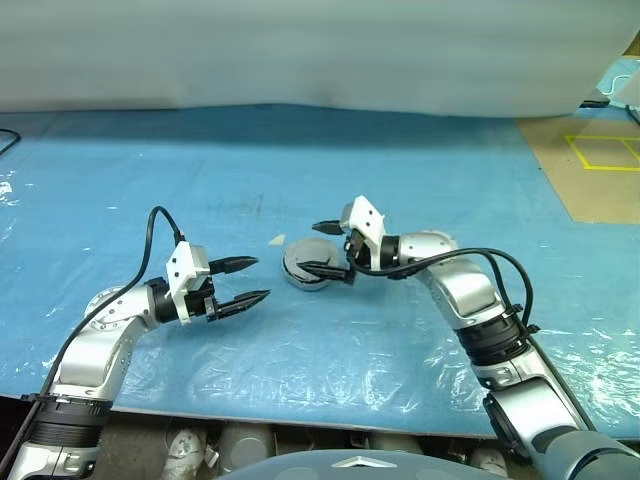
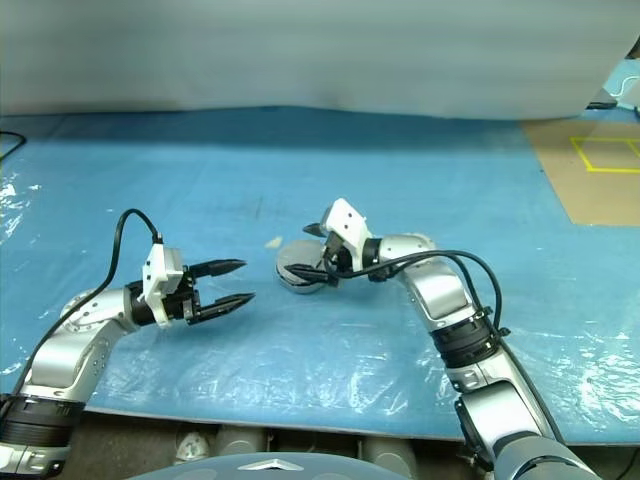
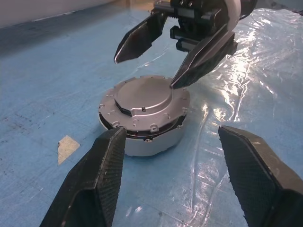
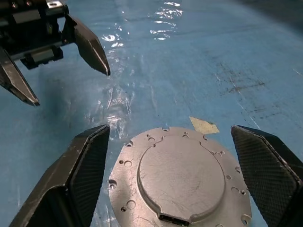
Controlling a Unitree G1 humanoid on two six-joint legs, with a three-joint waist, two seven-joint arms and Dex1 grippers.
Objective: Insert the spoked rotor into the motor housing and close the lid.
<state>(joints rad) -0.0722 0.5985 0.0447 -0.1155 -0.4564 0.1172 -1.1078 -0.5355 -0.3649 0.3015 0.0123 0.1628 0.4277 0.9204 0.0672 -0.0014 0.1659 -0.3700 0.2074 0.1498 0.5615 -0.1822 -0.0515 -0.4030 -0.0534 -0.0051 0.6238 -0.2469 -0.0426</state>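
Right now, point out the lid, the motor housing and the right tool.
lid (image 3: 142, 97), left wrist view, plain raised centre.
motor housing (image 3: 156, 142), left wrist view, side wall.
right tool (image 4: 170, 137), right wrist view, between its fingertips.

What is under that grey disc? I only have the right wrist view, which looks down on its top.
Observer: It is the lid, and it sits on the motor housing. The housing's pale wall shows beneath it in the left wrist view.
Operator: Is it seated flush?
Observer: A dark gap shows under the lid's rim on the side facing the left end effector. I cannot tell whether it is fully closed.
Operator: Is the right end effector gripping it?
Observer: No. The right end effector is open above the lid, with one fingertip at its raised centre. I cannot tell whether that fingertip touches.
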